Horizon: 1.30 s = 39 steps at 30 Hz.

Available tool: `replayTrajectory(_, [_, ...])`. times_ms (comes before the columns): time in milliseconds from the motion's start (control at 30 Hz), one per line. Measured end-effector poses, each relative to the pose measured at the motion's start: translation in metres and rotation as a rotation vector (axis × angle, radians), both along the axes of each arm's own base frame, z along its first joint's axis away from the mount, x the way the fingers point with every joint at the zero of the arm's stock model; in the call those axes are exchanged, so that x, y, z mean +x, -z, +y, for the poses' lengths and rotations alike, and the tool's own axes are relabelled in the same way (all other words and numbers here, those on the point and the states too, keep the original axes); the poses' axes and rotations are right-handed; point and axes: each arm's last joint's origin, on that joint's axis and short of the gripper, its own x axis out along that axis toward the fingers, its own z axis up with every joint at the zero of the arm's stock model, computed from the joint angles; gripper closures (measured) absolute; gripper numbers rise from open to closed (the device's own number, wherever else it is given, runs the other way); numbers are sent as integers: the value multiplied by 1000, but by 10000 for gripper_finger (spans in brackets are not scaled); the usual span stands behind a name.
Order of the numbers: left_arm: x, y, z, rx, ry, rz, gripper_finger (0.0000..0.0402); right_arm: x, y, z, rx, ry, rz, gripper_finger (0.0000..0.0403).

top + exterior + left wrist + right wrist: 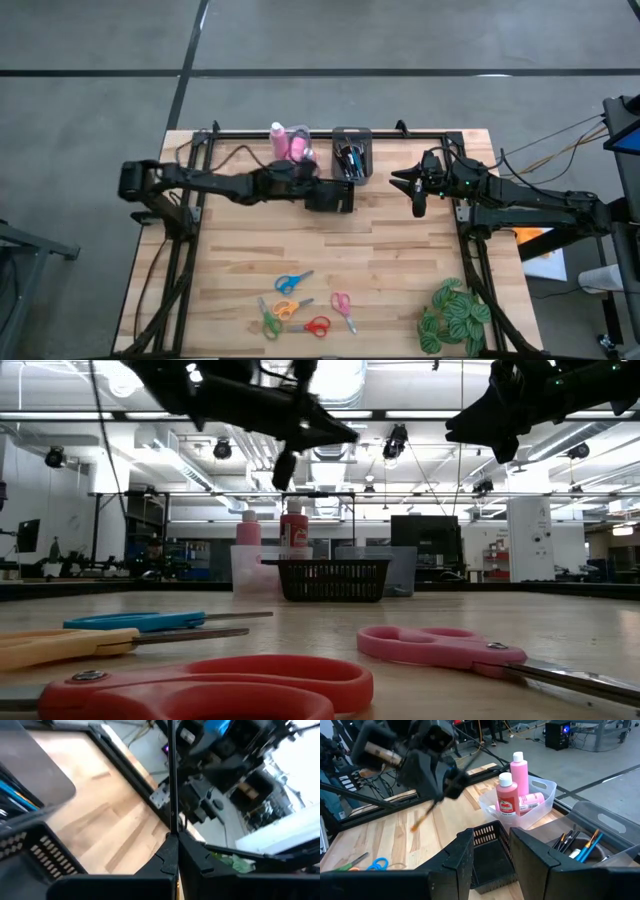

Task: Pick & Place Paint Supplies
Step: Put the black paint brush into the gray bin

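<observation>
Nearest you, the scissors [295, 283] lie scattered flat at the front of the bench [400, 270], well away from both arms, so leave them for now. Further in, your left claw [172, 840] hangs above the middle of the bench, closed on a thin paintbrush [171, 780]. The brush's long axis runs crosswise to the fingers. Seen from across the bench, it slants down about midway between level and upright, and the bristle end is lowest. The black mesh basket [335, 580] sits just beside and below that claw and looks empty. The coming move seems to turn on this: the brush tip needs to be over the basket's opening, not its rim, before you release. Your right claw [491, 834] hovers off to the right with its fingers apart, facing the same basket but farther from it, so the left arm is the one to use. Beyond the basket, along the far edge, stand the bin of brushes [366, 140] and the clear bin [542, 787] with the pink bottles [507, 795].
</observation>
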Motion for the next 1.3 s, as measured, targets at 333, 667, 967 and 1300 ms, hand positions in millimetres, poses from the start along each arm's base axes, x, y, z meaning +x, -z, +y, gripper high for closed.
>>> replayTrajectory(333, [57, 21, -19, 2, 89, 194, 396, 0, 0, 0, 0, 0, 0, 278])
replayTrajectory(667, [80, 63, -34, -28, 122, 307, 396, 0, 0, 0, 0, 0, 0, 278])
replayTrajectory(967, [80, 90, -41, -123, 114, 420, 396, 0, 0, 0, 0, 1, 0, 278])
replayTrajectory(1300, [79, 112, -46, -119, 124, 507, 396, 0, 0, 0, 0, 0, 0, 278])
